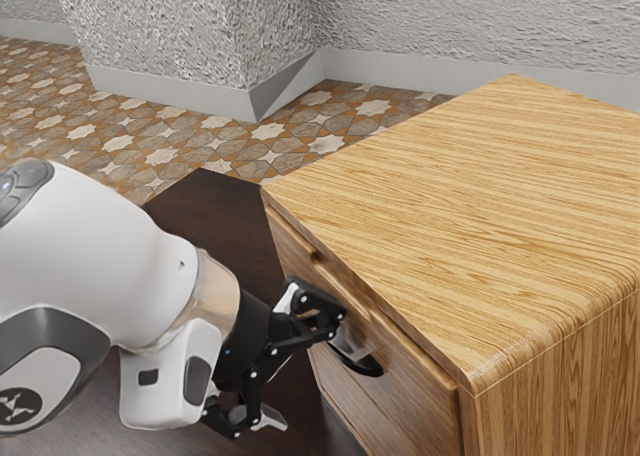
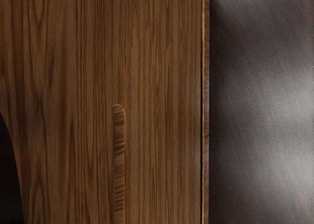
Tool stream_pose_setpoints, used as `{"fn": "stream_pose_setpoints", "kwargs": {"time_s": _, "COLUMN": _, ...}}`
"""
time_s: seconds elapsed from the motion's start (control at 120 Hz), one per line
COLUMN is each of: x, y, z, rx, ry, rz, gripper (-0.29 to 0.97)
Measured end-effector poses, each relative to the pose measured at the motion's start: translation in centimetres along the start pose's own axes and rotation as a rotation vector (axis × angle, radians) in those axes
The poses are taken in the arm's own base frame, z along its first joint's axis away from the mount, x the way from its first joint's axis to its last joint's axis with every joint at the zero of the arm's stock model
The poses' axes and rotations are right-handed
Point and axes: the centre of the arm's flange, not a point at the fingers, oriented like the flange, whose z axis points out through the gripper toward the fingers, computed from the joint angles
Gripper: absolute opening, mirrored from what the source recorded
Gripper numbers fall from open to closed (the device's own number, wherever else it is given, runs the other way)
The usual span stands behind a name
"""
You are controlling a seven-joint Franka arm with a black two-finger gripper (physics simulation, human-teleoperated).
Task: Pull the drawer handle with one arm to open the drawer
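Since the drawer point(image 1: 410, 391) is wood and probably runs on slides, a stiff, fairly heavy pull is to be expected. Hold is best taken across the dark curved handle point(image 1: 360, 363), just ahead of the gripper point(image 1: 305, 372). The spread fingers are shown by the exterior view, while the wrist view gives the panel's grain and a raised strip point(image 2: 118, 165).

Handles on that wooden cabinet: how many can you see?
1: a dark handle on the cabinet's front, beside the end effector. More may be hidden lower down behind the arm.
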Motion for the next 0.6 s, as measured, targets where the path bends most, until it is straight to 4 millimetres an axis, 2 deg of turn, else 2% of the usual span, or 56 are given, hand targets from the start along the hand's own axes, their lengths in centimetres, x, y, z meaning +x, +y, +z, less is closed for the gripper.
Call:
{"fn": "stream_pose_setpoints", "kwargs": {"time_s": 0.275, "x": 0.1, "y": 0.9, "z": -0.8, "rx": 0.003, "ry": 0.004, "rz": -0.006, "gripper": 0.64}}
{"fn": "stream_pose_setpoints", "kwargs": {"time_s": 0.475, "x": -0.2, "y": 2.5, "z": -2.2, "rx": 0.011, "ry": 0.001, "rz": -0.014, "gripper": 0.61}}
{"fn": "stream_pose_setpoints", "kwargs": {"time_s": 0.6, "x": -0.4, "y": 3.6, "z": -2.4, "rx": 0.001, "ry": 0.0, "rz": -0.021, "gripper": 0.67}}
